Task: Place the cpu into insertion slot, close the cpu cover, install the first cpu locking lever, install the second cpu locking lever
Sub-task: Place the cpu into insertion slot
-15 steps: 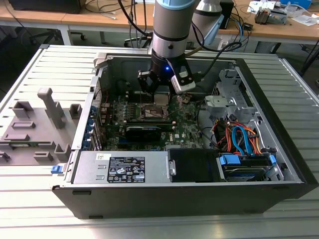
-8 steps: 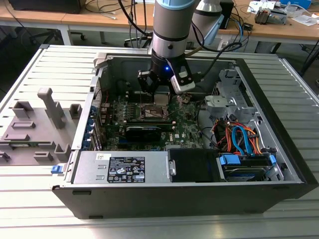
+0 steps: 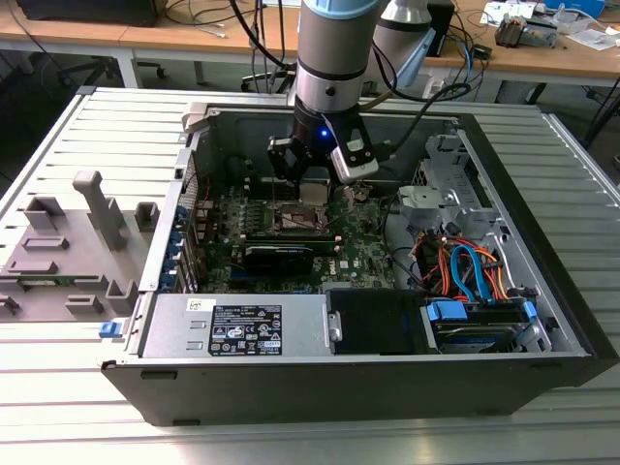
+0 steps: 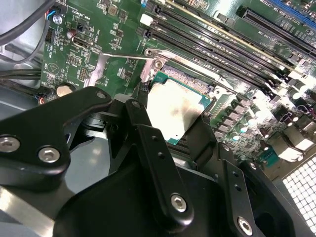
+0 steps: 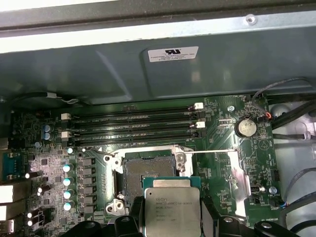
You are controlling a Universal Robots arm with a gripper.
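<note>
Exterior view: a big open black and grey computer case (image 3: 387,387) lies on a pale ribbed metal desk (image 3: 58,387). The arm's black tool (image 3: 315,189) reaches down into the case, over the green circuit board (image 3: 358,257). It hangs close above the insertion slot (image 3: 295,218), a square socket with a dark middle and a silver rim. A grey plastic holder (image 3: 58,252) sits on the desk at the exterior view's left.

First wrist view: the tool (image 5: 172,218) pinches the cpu (image 5: 172,207), a small flat square chip with a silvery-grey metal top, by two opposite sides. The cpu is not yet in the insertion slot (image 5: 148,173), which is bare. The cpu cover (image 5: 240,185), a thin silvery metal frame with a big window, is swung open beside the slot. Long black memory slots (image 5: 133,123) run nearby.

Second wrist view: the tool (image 4: 173,129) grips the cpu (image 4: 177,106), tilted, partly over the insertion slot (image 4: 182,79). The cpu cover (image 4: 101,69) stands open next to it.
</note>
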